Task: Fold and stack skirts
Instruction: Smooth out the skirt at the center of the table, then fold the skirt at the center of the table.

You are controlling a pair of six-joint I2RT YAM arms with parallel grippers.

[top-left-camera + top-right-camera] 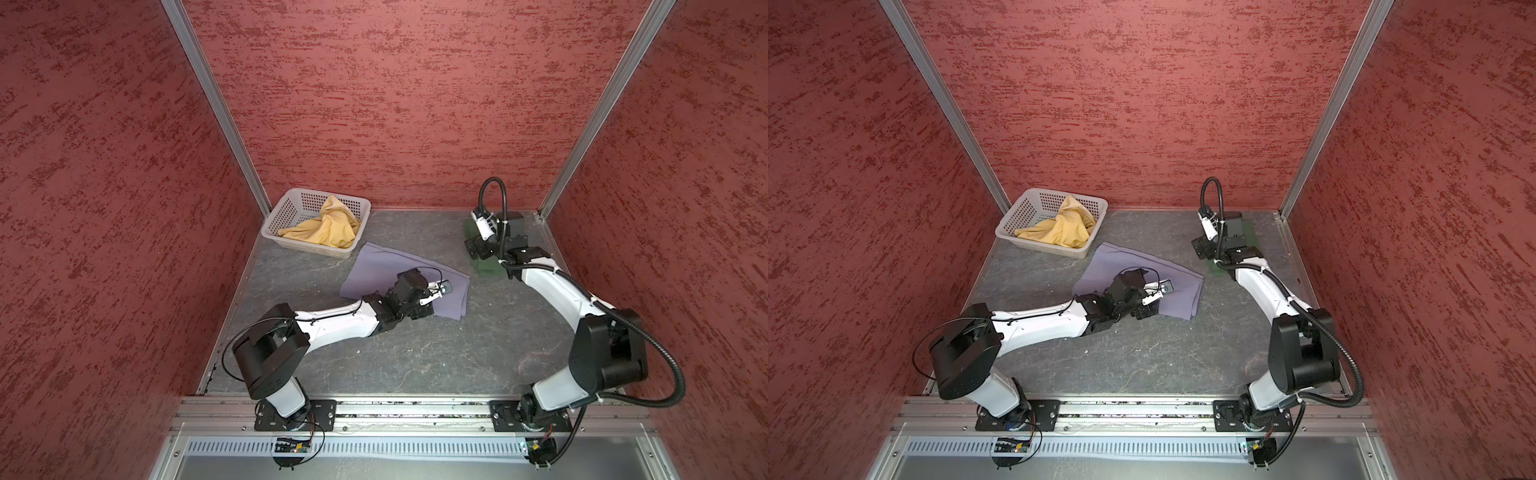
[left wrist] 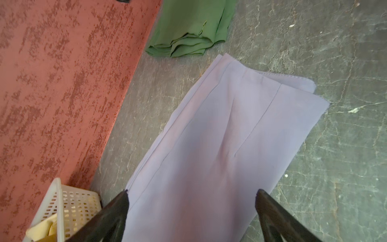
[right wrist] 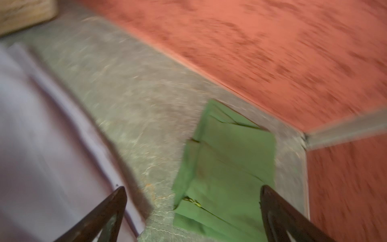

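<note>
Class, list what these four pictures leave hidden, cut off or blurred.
- Green skirt: both top views, mostly hidden by the right arm.
- Lavender skirt: both top views, part under the left arm.
- Yellow skirt: left wrist view, cut off by the frame edge and basket wall.
- Right wrist view: motion blur smears all fine detail.

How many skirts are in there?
3: a yellow skirt crumpled in the basket, a lavender skirt mid-table, a folded green skirt by the back wall. The basket may hide more.
</note>
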